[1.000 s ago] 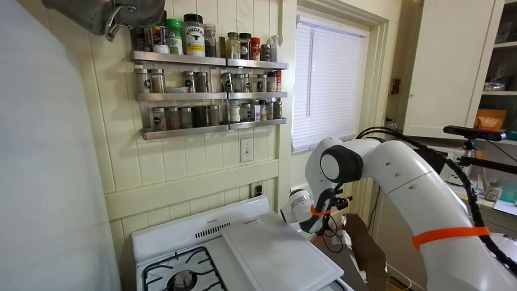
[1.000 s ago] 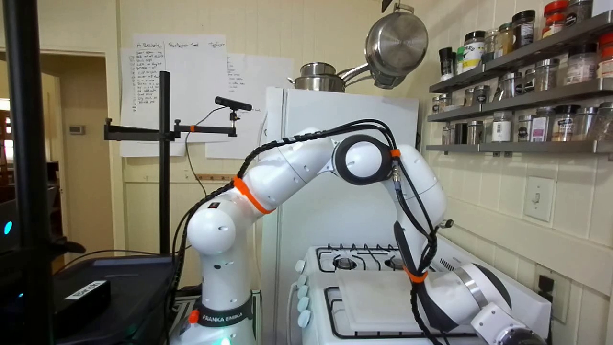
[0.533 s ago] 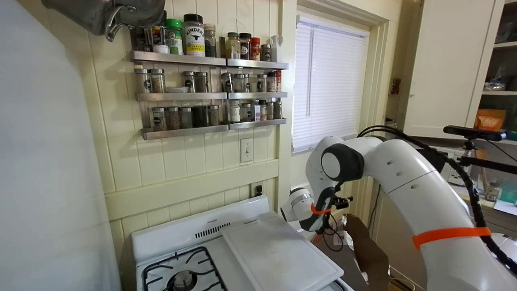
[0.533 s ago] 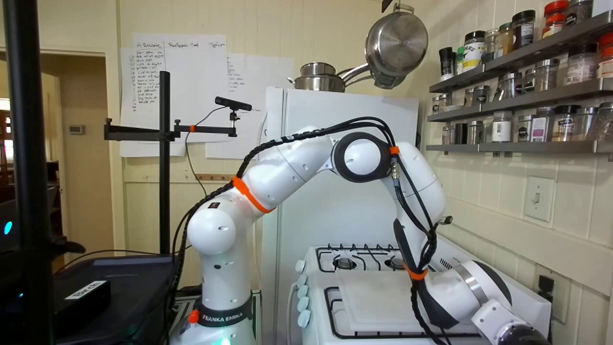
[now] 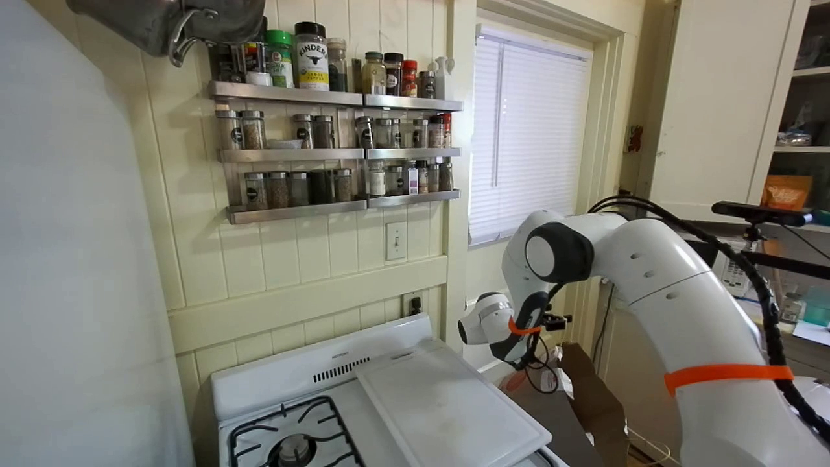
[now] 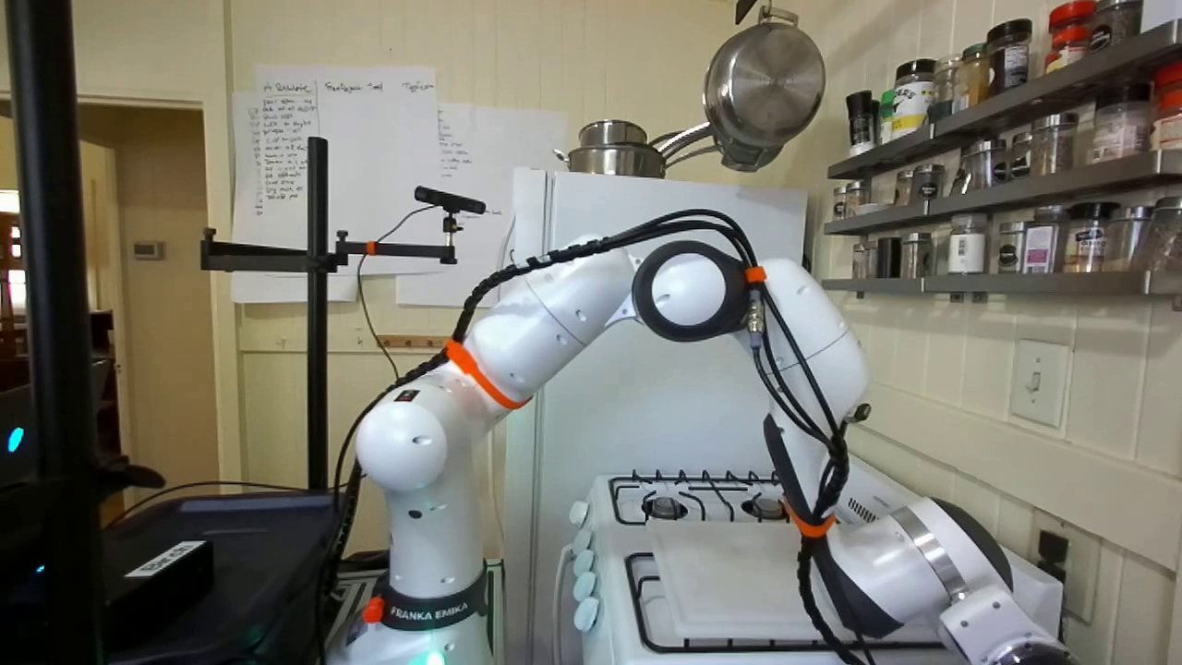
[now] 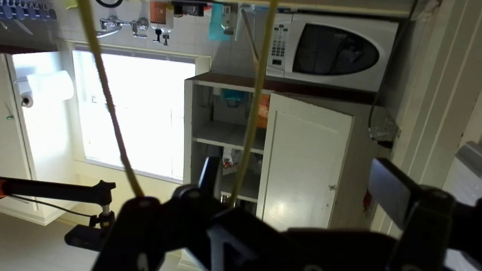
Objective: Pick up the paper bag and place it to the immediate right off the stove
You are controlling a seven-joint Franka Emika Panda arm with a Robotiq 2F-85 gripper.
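The white stove [image 5: 279,384] stands low in both exterior views [image 6: 602,517], with a pale cover over part of its burners. The brown paper bag [image 5: 600,408] is right of the stove in an exterior view, partly behind my arm, with white inside it. I cannot tell whether it touches the floor. In the wrist view, which stands upside down, my gripper [image 7: 295,177] has its fingers wide apart. The bag's twisted handle [image 7: 245,154] shows as two strands meeting at my left-hand finger and seems looped around it. The bag's body is out of the wrist view.
A white microwave [image 7: 335,52] and an open cabinet door [image 7: 305,158] show in the wrist view. Metal spice shelves [image 5: 292,154] hang above the stove. A fridge [image 6: 665,369] stands beside the stove. A hanging pan [image 6: 765,83] and a camera stand [image 6: 319,323] are nearby.
My arm has risen slightly, and its wrist has moved a little away from the stove, to the right in both exterior views. The bag's brown side has shifted slightly to the right.
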